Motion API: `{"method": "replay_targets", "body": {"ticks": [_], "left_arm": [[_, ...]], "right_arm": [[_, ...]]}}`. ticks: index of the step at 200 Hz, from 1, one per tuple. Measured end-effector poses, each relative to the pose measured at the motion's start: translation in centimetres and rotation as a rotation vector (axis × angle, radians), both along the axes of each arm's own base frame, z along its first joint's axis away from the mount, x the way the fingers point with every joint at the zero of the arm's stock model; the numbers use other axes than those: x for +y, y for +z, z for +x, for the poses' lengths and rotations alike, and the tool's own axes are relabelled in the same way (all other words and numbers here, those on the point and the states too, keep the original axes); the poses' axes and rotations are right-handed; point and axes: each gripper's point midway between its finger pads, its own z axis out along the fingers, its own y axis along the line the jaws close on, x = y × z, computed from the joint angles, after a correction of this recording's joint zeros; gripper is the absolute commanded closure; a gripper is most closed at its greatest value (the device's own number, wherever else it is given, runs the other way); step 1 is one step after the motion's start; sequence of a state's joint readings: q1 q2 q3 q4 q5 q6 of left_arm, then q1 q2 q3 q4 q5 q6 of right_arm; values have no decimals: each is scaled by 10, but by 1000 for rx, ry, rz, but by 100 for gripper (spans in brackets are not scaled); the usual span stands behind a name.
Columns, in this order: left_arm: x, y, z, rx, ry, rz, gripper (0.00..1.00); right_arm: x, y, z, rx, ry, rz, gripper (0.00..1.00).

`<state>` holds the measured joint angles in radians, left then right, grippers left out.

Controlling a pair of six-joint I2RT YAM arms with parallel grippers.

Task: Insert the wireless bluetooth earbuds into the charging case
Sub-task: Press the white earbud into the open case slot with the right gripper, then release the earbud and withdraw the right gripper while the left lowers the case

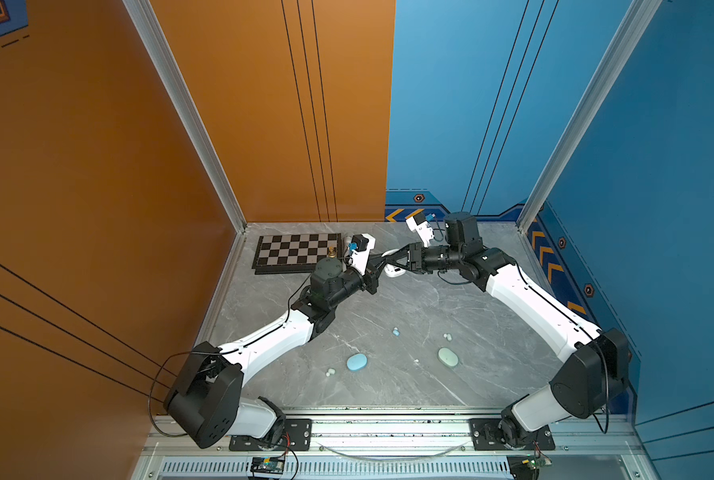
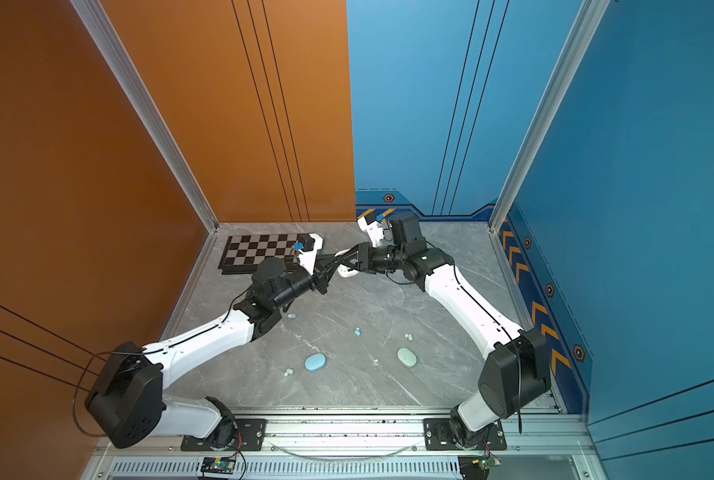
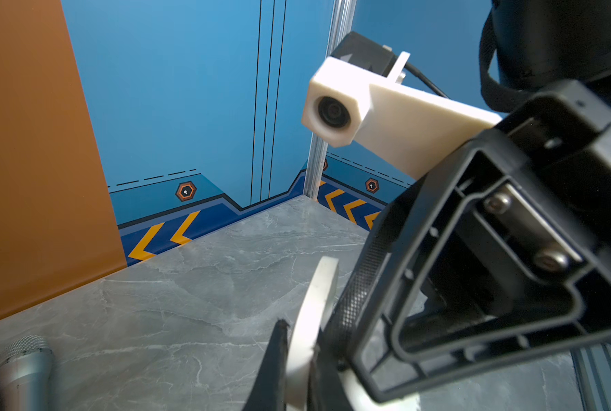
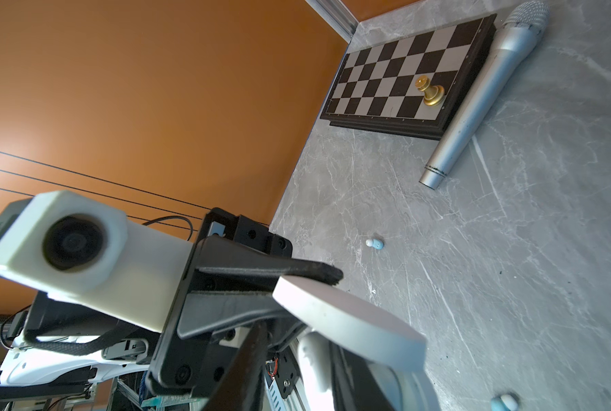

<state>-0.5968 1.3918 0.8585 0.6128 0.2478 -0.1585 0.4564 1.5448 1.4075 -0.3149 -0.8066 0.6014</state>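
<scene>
The right wrist view shows what both top views blur: the left gripper (image 4: 307,290) clamped on the white case (image 4: 350,320) (by its open lid). The 2 arms stretch far forward, grippers meeting; whether the right gripper (image 1: 392,262) grips anything, I cannot tell. The earbuds (image 1: 396,331) lie loose on the worktop (image 1: 388,395), well apart from both grippers.

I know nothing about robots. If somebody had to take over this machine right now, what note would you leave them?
Left gripper: shut on the lid of the white case, at the far middle of the table.
Right gripper: at the same case; it is partly open.
Earbuds: loose on the table, among them a blue one, a white pair and a second pair.
Blue case and green case: closed, near side.
Done: white case is open; its contents are hidden.
Left: put the buds in.
</scene>
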Motion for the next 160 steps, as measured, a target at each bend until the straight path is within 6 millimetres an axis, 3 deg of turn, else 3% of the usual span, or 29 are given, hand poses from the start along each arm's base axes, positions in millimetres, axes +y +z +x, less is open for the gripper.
{"method": "replay_targets", "body": {"ticks": [63,106,137,150,160], "left_arm": [[1,4,1,-16,10,-7,100],[8,-13,4,-29,55,46,100],[4,-31,9,-46,66,112,100],[-4,-46,11,-43,58,147,100],[-12,-61,12,-36,49,175,100]], "right_arm": [[-9,16,8,-28,-39,2,64],[-23,52,0,-88,-70,40,65],[-58,66,14,-49,-213,74,68],[-80,54,27,12,-309,67,68],[-99,33,37,84,-401,40,68]]}}
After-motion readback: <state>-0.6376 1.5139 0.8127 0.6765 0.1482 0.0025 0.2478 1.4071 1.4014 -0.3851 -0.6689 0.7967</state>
